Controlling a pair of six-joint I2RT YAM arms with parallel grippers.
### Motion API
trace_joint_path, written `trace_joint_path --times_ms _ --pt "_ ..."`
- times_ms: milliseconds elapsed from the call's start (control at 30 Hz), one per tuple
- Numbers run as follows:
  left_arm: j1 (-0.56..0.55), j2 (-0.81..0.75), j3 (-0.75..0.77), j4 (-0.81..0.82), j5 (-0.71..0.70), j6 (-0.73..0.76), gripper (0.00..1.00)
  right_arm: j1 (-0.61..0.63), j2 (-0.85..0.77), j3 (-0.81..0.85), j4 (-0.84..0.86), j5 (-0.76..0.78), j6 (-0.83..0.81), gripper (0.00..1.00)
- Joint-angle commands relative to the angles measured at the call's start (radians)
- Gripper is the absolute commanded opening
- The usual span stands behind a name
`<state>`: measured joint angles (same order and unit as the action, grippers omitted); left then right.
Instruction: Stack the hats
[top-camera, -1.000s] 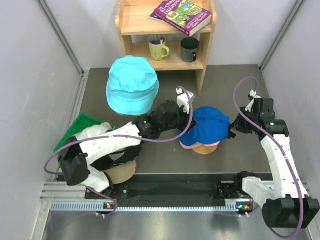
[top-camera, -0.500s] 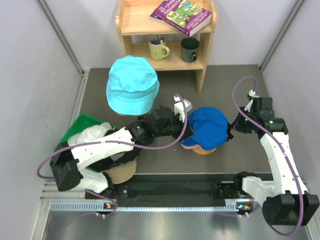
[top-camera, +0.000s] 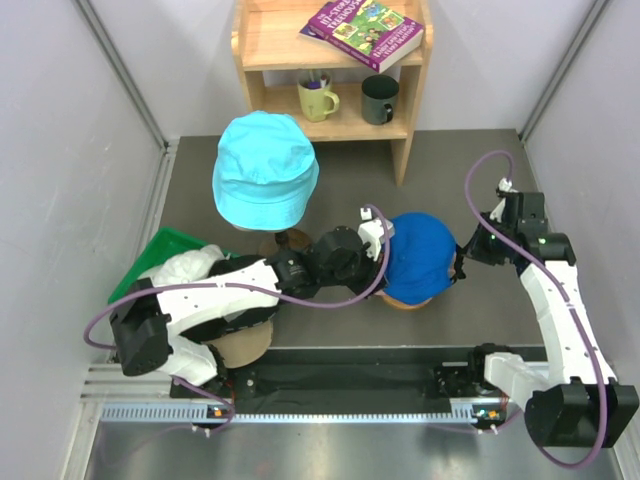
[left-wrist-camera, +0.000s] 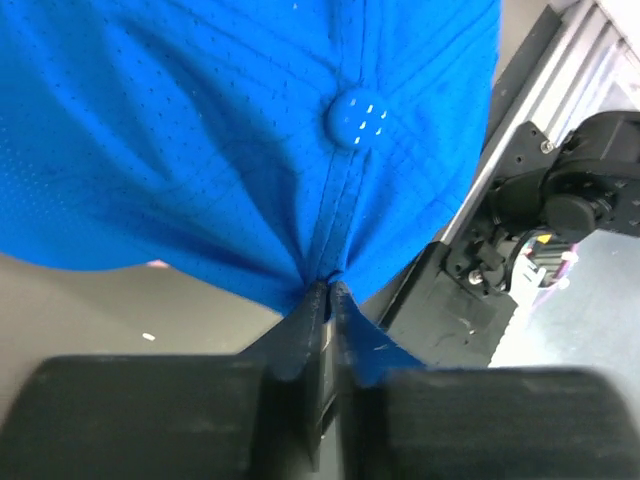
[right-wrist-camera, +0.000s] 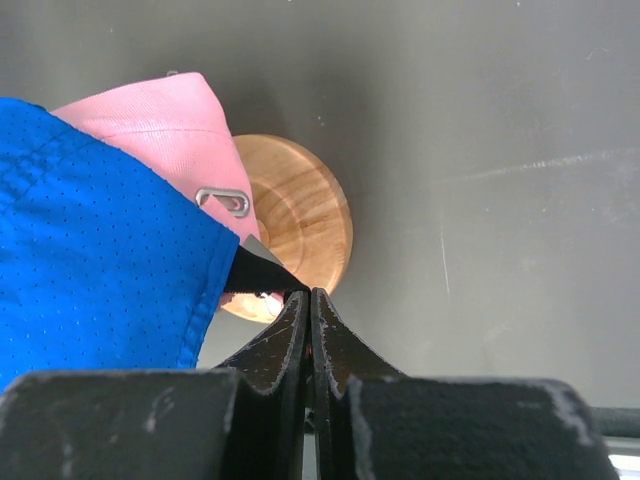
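Blue cap (top-camera: 420, 255) lies over a pink cap (right-wrist-camera: 170, 125) on the wooden stand (right-wrist-camera: 295, 215), between the two tools. The left tool (left-wrist-camera: 328, 290) is clamped on a fold of its crown, the top button just ahead. The right tool (right-wrist-camera: 308, 295) is pinched together on a black tab at the cap's edge, with the stand's base just beyond its tips.

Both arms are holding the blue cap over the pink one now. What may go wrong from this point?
1. The left gripper and right gripper pinch only small bits of fabric at opposite sides of the royal blue cap; one bit may slip out, leaving it crooked.
2. It lies over the pink cap on the wooden stand; an uneven pull could drag that cap or tip the stand.
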<state>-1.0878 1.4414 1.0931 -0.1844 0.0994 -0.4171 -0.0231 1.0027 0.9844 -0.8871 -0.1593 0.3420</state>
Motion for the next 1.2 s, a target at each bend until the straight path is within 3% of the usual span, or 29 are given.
trace_joint_path --times_ms 0,67,133,167,233,267,333,367,433,567,833,1000,1167 --pt "-0.006 -0.026 0.065 -0.032 -0.078 -0.012 0.5 -0.014 -0.001 0.066 0.002 0.02 0.002 0.0" --pt "-0.004 -0.047 0.088 -0.052 -0.09 0.0 0.72 -0.014 -0.004 0.074 0.002 0.02 0.0 0.03" --pt "-0.006 -0.07 0.079 -0.052 -0.128 0.012 0.86 -0.014 -0.009 0.086 0.001 0.021 -0.003 0.1" --pt "-0.004 -0.094 0.071 -0.056 -0.132 0.024 0.92 -0.014 -0.009 0.092 -0.001 0.021 0.0 0.18" --pt "-0.006 -0.117 0.045 -0.085 -0.155 0.034 0.99 -0.014 -0.015 0.115 -0.009 0.029 -0.009 0.28" --pt "-0.006 -0.146 0.033 -0.117 -0.161 0.05 0.99 -0.014 -0.021 0.123 -0.019 0.035 -0.012 0.41" --pt "-0.006 -0.176 -0.004 -0.162 -0.177 0.064 0.99 -0.014 -0.03 0.151 -0.033 0.056 -0.03 0.55" --pt "-0.006 -0.209 -0.015 -0.18 -0.187 0.069 0.99 -0.014 -0.041 0.158 -0.048 0.06 -0.038 0.67" --pt "-0.004 -0.248 -0.048 -0.246 -0.217 0.069 0.99 -0.014 -0.058 0.172 -0.059 0.078 -0.066 0.79" --pt "-0.004 -0.363 -0.088 -0.351 -0.291 0.035 0.99 -0.014 -0.125 0.172 -0.093 0.08 -0.104 0.86" --pt "-0.006 -0.536 -0.058 -0.72 -0.492 -0.141 0.99 -0.014 -0.245 0.171 -0.04 0.093 -0.094 0.87" --pt "-0.006 -0.538 -0.056 -0.9 -0.625 -0.264 0.99 -0.014 -0.23 0.162 0.029 0.106 -0.055 0.87" --pt "-0.004 -0.457 -0.075 -0.896 -0.667 -0.333 0.99 -0.014 -0.196 0.152 0.092 0.064 -0.038 0.87"
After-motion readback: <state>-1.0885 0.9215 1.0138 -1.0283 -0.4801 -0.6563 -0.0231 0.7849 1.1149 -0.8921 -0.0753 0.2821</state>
